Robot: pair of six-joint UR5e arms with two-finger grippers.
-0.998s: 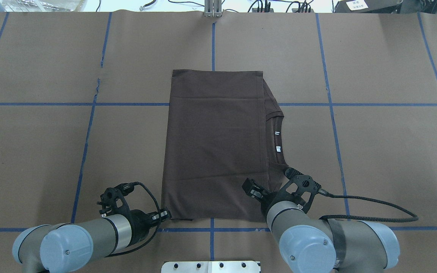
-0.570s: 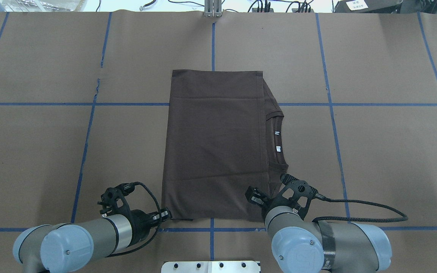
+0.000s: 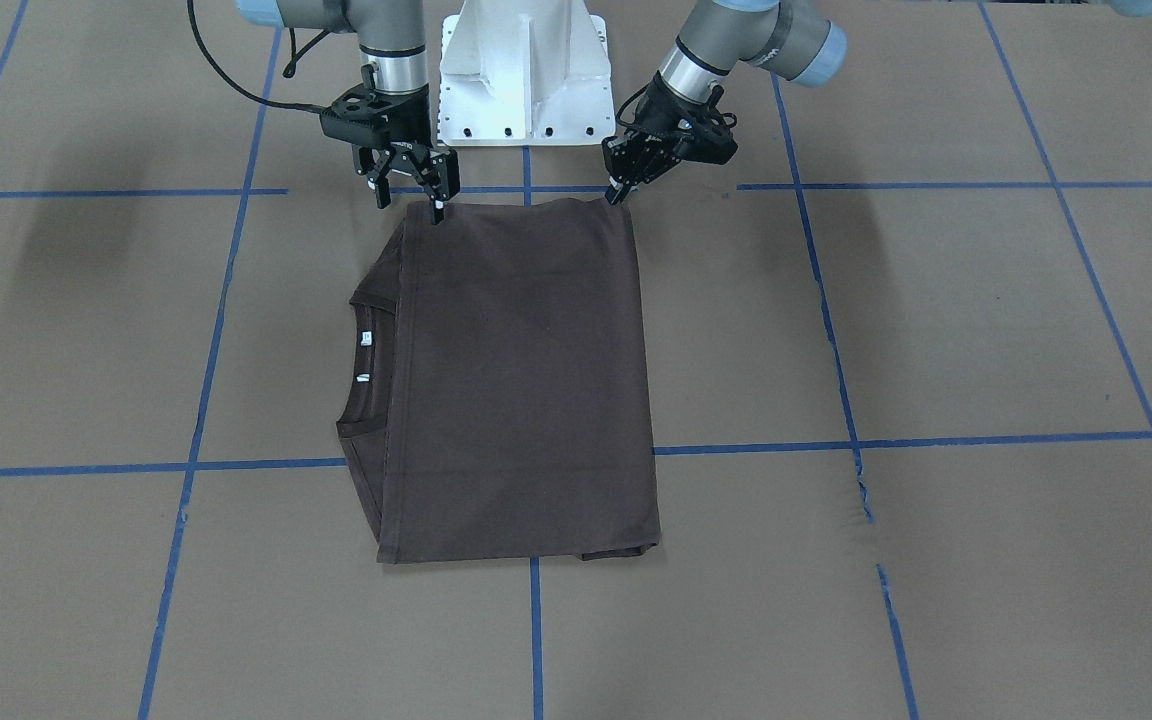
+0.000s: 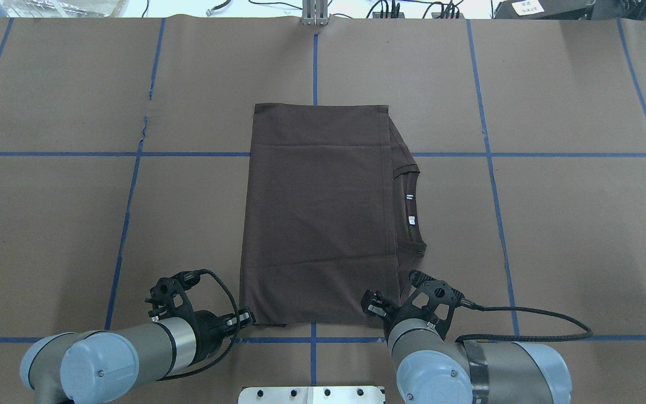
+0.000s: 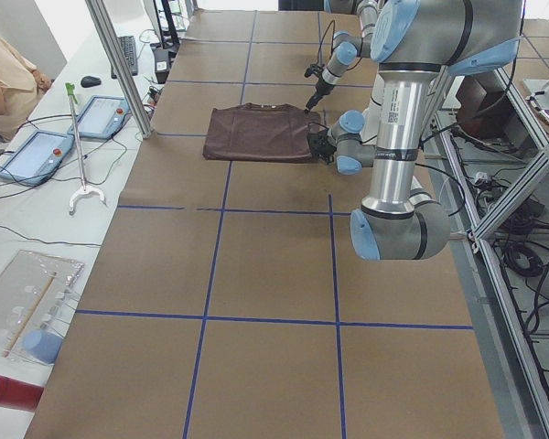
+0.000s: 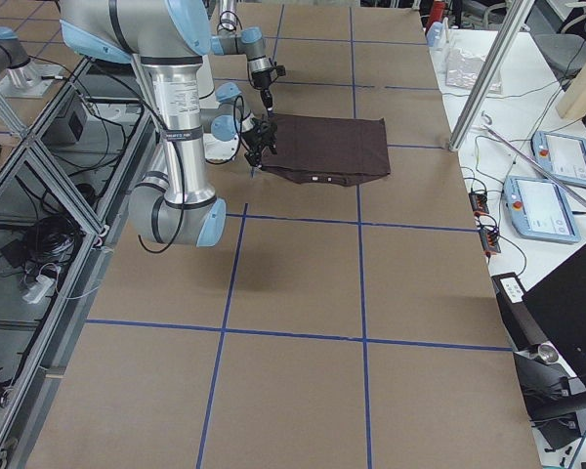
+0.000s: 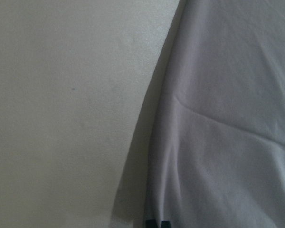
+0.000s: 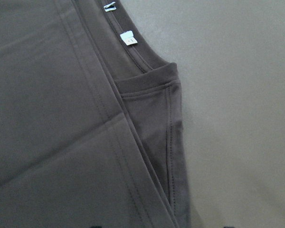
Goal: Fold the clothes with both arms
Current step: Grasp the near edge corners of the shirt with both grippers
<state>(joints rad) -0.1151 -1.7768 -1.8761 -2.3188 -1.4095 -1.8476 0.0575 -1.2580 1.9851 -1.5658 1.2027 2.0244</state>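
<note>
The shirt [image 4: 317, 213] lay folded on the bench [image 4: 553, 224], long axis running away from me, collar to the right. My left pincer [image 3: 622, 188] sat closed at its near-left corner; my right pincer [image 3: 412, 188] gaped wide over the near-right corner.

My right hand [image 4: 373, 303], the black two-finger one on the silver-grey arm, has drawn back toward my base over the folded dark brown T-shirt [image 4: 317, 224] and now sits nearer the hem by the near right corner. Its wrist has come clear of the collar's near end. The black cable [image 4: 525, 331] trailing over the desk has pulled its loop inward.
</note>
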